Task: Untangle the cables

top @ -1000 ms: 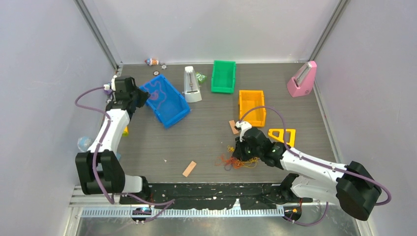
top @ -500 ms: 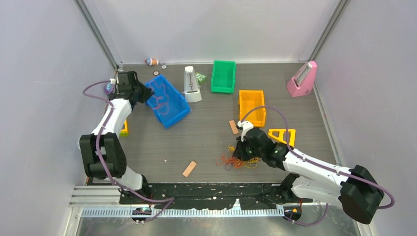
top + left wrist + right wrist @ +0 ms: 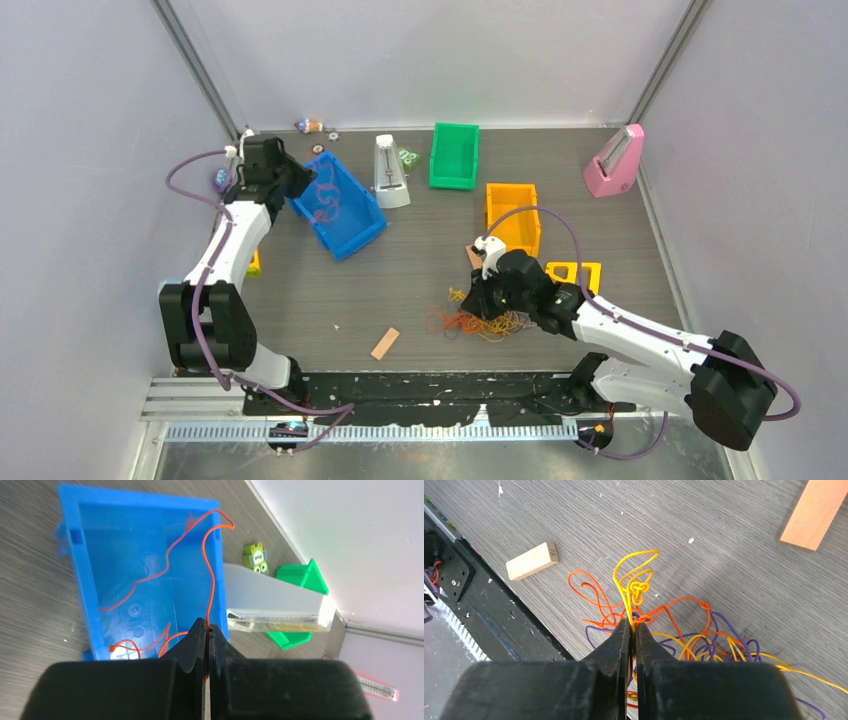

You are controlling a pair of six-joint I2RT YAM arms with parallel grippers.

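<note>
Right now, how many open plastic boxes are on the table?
3. The blue box is at the back left, the green box is at the back middle, and the orange box is right of the middle, just past the right arm. None seems hidden.

A robot lab enclosure (white panel walls (image 3: 420, 60), aluminium posts (image 3: 197, 70)).

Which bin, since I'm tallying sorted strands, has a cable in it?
The blue bin, far left: a red-orange cable loops inside it. The green bin and orange bin show none.
</note>
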